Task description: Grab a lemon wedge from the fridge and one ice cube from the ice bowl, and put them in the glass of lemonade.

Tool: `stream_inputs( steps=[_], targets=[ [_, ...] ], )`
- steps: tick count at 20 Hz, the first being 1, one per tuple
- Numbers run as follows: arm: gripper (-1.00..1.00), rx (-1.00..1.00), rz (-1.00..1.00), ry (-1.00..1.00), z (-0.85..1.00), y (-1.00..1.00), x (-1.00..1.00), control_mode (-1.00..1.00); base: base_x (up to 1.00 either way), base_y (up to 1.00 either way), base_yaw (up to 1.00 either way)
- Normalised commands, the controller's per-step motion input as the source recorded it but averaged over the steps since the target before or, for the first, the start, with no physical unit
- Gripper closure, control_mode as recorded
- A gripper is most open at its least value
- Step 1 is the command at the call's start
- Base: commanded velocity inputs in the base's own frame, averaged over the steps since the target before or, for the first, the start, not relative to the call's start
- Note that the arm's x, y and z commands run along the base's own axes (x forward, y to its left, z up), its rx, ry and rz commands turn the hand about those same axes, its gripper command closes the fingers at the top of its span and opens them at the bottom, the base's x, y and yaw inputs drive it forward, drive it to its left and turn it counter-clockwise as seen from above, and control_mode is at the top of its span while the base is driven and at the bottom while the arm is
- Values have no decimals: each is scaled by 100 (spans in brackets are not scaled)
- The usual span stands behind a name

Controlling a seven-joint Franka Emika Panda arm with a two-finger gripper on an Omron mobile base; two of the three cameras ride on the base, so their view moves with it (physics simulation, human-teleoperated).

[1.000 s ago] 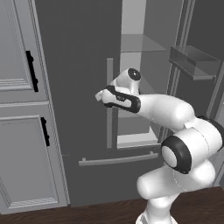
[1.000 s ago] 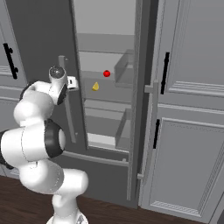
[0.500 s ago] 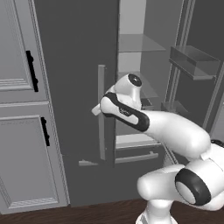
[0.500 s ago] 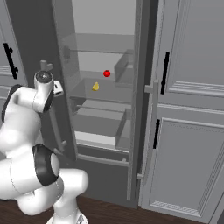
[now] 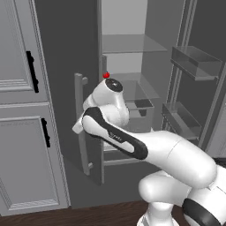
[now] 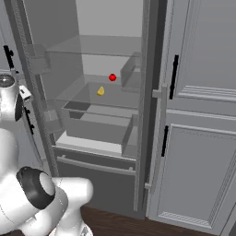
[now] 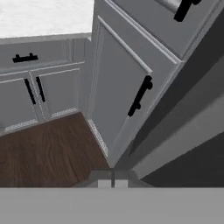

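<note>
Right base view: lemon wedge [image 6: 100,91] on open fridge [image 6: 99,110] shelf, clear space around; end effector state indiscernible.

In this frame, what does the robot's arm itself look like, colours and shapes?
The arm is glossy white, built of rounded, bulbous links. Dark bands and caps mark its joints: a black stripe along one link, a round dark cap with a small white dot on top. No cables show.

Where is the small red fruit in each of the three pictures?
Left base view: the red fruit peeks out just above the arm's upper joint, inside the open fridge.
Right base view: it sits on the middle glass shelf, up and right of the lemon wedge.
Hand view: not in it.
Shared landmark: the fridge's glass shelves.
</note>
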Motion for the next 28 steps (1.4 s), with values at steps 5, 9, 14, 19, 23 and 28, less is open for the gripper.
stream_inputs(
  steps=[5,9,14,19,23,28],
  targets=[
    [100,-6,17,-14,11,64,-97,-100,0,0,0],
    [100,0,2,-23,16,0,-100,-100,0,0,0],
    [100,0,-9,-13,54,-24,-80,-100,0,0,0],
    [100,5,-16,-3,74,-47,-48,-100,0,0,0],
    [100,7,-13,0,55,-61,-26,-100,0,0,0],
    [100,10,-15,6,24,-94,-9,-100,0,0,0]
  ],
)
